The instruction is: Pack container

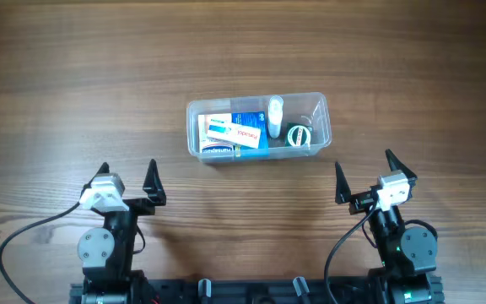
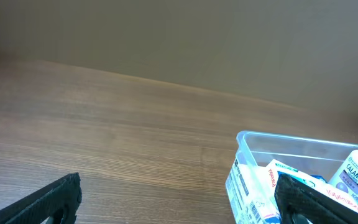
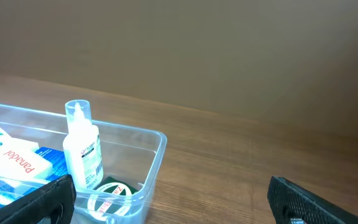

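Now, container (image 1: 315,108): upright mid-bench (image 1: 74,76), ahead of both arms, between them.
Contents: boxes (image 1: 230,131), small bottle (image 1: 275,114) and green roll (image 1: 299,135), all inside.
Left pincer (image 1: 128,169): jaws spread, empty, apart from the tub.
Right pincer (image 1: 363,162): spread too, empty.
Risk: the bottle pokes above the rim, so a low reach could tip it or shove the light tub.
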